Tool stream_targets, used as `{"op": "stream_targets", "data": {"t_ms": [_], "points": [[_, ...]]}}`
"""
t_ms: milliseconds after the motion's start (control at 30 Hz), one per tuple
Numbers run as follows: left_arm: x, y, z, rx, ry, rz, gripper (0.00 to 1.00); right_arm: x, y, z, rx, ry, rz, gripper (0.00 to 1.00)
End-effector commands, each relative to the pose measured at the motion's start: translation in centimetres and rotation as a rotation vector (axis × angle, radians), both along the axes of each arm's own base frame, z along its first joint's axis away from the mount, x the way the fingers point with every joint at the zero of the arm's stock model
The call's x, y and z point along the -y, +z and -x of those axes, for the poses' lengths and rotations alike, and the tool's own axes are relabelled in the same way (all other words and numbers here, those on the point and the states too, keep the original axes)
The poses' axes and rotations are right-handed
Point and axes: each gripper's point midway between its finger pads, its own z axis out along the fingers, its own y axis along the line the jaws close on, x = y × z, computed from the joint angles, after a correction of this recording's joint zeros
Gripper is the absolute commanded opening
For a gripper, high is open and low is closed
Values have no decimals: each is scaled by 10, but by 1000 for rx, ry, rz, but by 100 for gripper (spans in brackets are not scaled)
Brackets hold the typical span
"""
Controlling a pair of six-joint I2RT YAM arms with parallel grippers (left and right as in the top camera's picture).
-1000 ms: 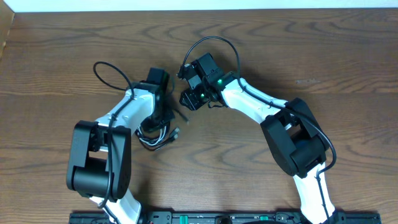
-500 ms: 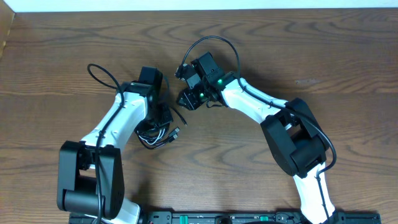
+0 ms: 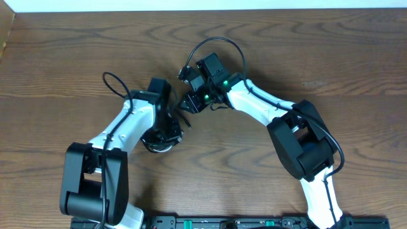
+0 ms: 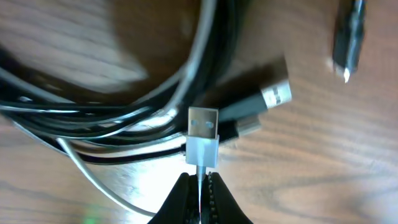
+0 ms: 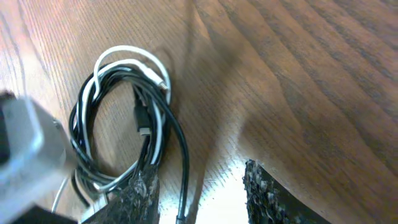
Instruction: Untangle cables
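The cables (image 3: 154, 141) lie as one small coil of thin black and white cords on the wooden table, partly hidden under my left gripper (image 3: 173, 132). In the left wrist view my left gripper (image 4: 200, 180) is shut on the white cable just behind its white USB plug (image 4: 203, 133). The black loops (image 4: 112, 115) and a silver-tipped black plug (image 4: 273, 96) lie beside it. My right gripper (image 3: 188, 104) is open just up and right of the coil. In the right wrist view one black cord (image 5: 184, 168) runs between its open fingers (image 5: 142, 194), with the coil (image 5: 118, 134) ahead.
A thick black arm wire (image 3: 114, 83) loops off the left arm. Another arches over the right wrist (image 3: 216, 42). The left arm's grey body (image 5: 25, 149) shows at the left edge of the right wrist view. The table's far edge (image 3: 203, 9) runs along the top.
My left gripper has moved down and right onto the coil and now covers its right side. The right arm has barely moved.
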Motion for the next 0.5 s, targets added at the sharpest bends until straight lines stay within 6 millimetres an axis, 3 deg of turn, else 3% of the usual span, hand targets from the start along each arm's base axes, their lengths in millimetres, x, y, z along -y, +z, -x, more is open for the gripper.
{"op": "stream_targets", "data": {"t_ms": [0, 467], "points": [[17, 2, 7, -8, -84, 80, 7, 1, -3, -1, -21, -4, -9, 41], [16, -4, 19, -37, -93, 74, 17, 3, -4, -3, -16, -12, 0, 42]]}}
